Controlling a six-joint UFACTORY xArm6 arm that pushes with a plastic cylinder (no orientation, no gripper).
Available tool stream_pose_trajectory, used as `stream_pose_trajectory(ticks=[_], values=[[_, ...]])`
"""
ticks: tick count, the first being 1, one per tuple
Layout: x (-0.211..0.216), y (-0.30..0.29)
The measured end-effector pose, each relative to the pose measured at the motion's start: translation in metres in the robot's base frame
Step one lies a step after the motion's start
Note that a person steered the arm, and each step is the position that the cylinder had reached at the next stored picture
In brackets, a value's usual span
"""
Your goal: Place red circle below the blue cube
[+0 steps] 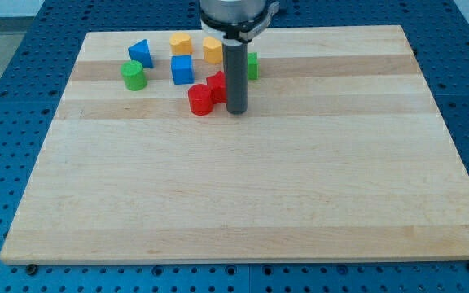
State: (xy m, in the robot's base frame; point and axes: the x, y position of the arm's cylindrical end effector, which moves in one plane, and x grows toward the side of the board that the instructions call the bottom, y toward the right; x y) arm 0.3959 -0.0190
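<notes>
The red circle (200, 99) lies on the wooden board (243, 187) near the view's top, just below and slightly right of the blue cube (182, 69). A second red block (216, 85) touches the circle at its upper right; its shape is partly hidden by the rod. My tip (236, 111) stands on the board just right of the red circle and close beside the second red block.
A blue triangular block (141, 53) and a green cylinder (133, 75) sit at the upper left. Two yellow blocks (181, 42) (212, 50) lie along the top. A green block (252, 66) peeks out right of the rod.
</notes>
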Motion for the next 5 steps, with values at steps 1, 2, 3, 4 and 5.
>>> stream_pose_trajectory(ticks=[1,2,3,4,5], values=[[0.001,-0.019],[0.001,-0.044],[0.001,-0.071],[0.001,-0.095],[0.001,-0.113]])
